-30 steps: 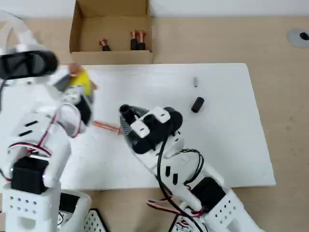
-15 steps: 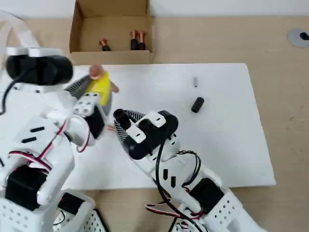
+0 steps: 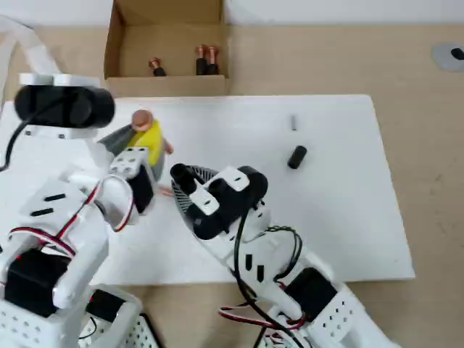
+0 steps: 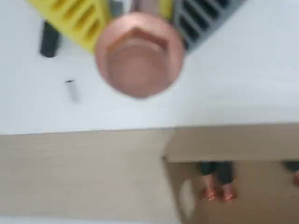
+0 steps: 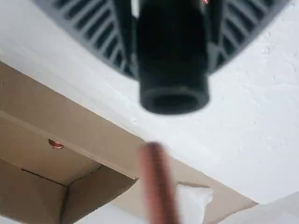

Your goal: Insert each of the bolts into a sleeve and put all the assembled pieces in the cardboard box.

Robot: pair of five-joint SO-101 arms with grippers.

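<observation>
A copper-coloured bolt with a broad round head [image 4: 139, 53] sits clamped between the yellow and grey fingers of my left gripper [image 3: 145, 136]. It is lifted off the white foam board [image 3: 348, 217], near the open brown cardboard box [image 3: 112, 51]. Beside it, my right gripper [image 3: 188, 176] is closed around a black cylindrical sleeve [image 5: 173, 70] with its open bore turned outward. I read this as the two parts held up for mating in the air, one per arm — that frees both ends, which lying flat on the board would not.

In the right wrist view a copper shank [image 5: 156, 186] stands just beyond the sleeve's mouth but off its axis. It is probably the same bolt, not yet lined up.

Three finished bolt-and-sleeve pieces [image 3: 206, 61] lie inside the box at the table's far side. A second black sleeve [image 3: 296, 156] and a small grey pin [image 3: 293, 122] lie on the board, well apart from both grippers — stock for later, I take it. I can make out no brand, label or writing on anything.
</observation>
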